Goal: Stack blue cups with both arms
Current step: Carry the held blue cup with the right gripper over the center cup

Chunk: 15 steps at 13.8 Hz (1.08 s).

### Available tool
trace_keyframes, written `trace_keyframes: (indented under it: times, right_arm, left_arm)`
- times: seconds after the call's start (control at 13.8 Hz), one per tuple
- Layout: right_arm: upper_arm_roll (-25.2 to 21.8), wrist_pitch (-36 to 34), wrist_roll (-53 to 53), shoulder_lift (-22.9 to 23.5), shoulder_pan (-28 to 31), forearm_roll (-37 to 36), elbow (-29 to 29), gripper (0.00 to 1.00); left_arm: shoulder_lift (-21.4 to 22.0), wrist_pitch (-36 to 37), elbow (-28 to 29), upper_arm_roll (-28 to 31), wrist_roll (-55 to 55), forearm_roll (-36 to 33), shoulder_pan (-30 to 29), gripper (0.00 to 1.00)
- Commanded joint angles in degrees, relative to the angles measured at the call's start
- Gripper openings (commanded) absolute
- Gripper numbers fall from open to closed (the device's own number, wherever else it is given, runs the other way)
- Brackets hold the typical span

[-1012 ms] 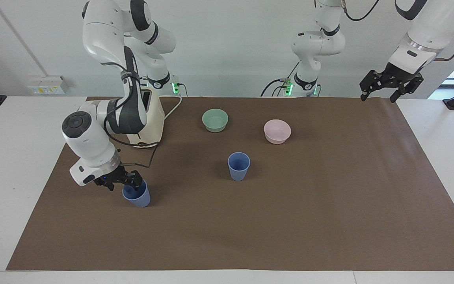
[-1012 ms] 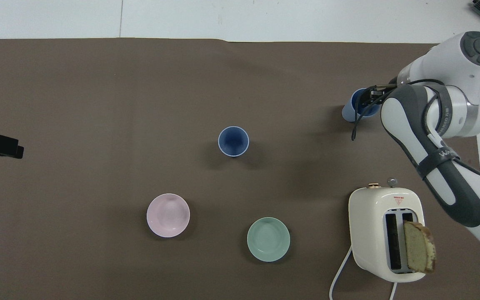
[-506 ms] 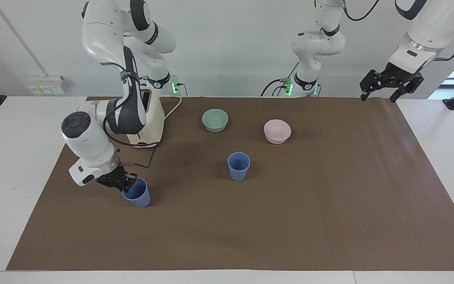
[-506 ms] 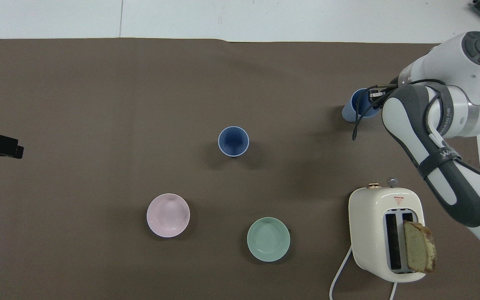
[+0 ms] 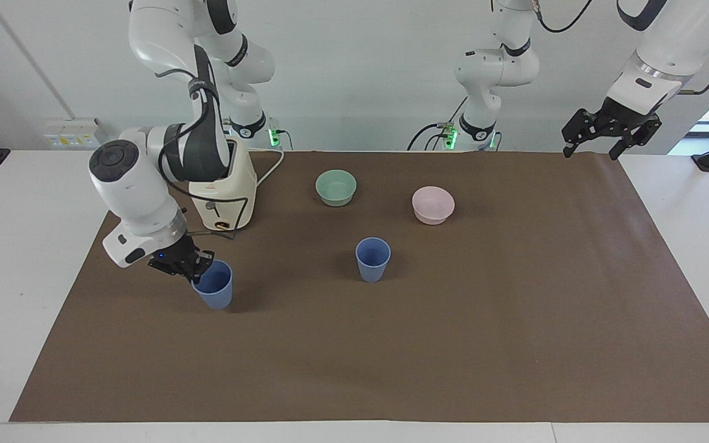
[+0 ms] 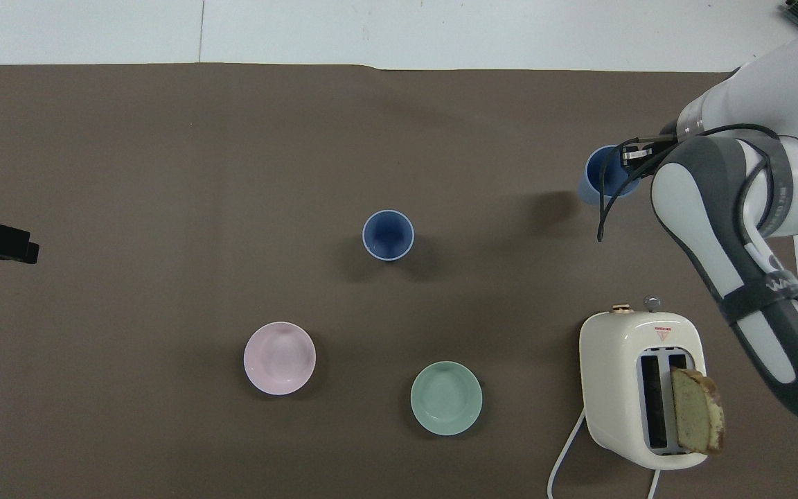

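Your right gripper (image 5: 193,268) is clamped on the rim of one matte periwinkle-blue tapered cup (image 5: 213,285), holding it clear of the brown mat (image 5: 453,344), at the lower left of the facing view. The second identical blue cup (image 5: 372,259) stands upright at that frame's middle, below the mint-green bowl (image 5: 336,187) and pink bowl (image 5: 432,205). Your left gripper (image 5: 610,130) waits with fingers apart at the upper right, over the mat's corner.
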<state>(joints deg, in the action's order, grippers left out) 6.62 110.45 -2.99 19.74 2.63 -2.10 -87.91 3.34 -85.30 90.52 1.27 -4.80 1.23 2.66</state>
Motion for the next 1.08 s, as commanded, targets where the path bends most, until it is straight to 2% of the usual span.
trace_keyframes:
  times: [0.0, 0.51, 0.65, 1.01]
  right_arm:
    - [0.9, -1.2, -3.0, -4.2, -3.6, 0.9, -1.2, 0.00]
    - [1.7, -0.8, -22.7, -4.7, -19.1, 2.5, 3.1, 0.00]
    - [1.9, -0.6, -25.5, -4.6, -21.2, 5.8, 3.3, 0.00]
    - [2.1, 0.6, -27.9, -3.3, -23.9, 6.5, 4.9, 0.00]
  left_arm:
    - [0.4, 1.2, -0.7, -0.3, -0.1, -0.8, -0.3, 1.00]
    - [0.4, 1.1, -0.7, -0.3, -0.1, -0.8, -0.3, 1.00]
    - [0.4, 1.1, -0.7, -0.3, -0.1, -0.8, -0.4, 1.00]
    - [0.3, 1.1, -0.7, -0.3, -0.1, -0.8, -0.4, 1.00]
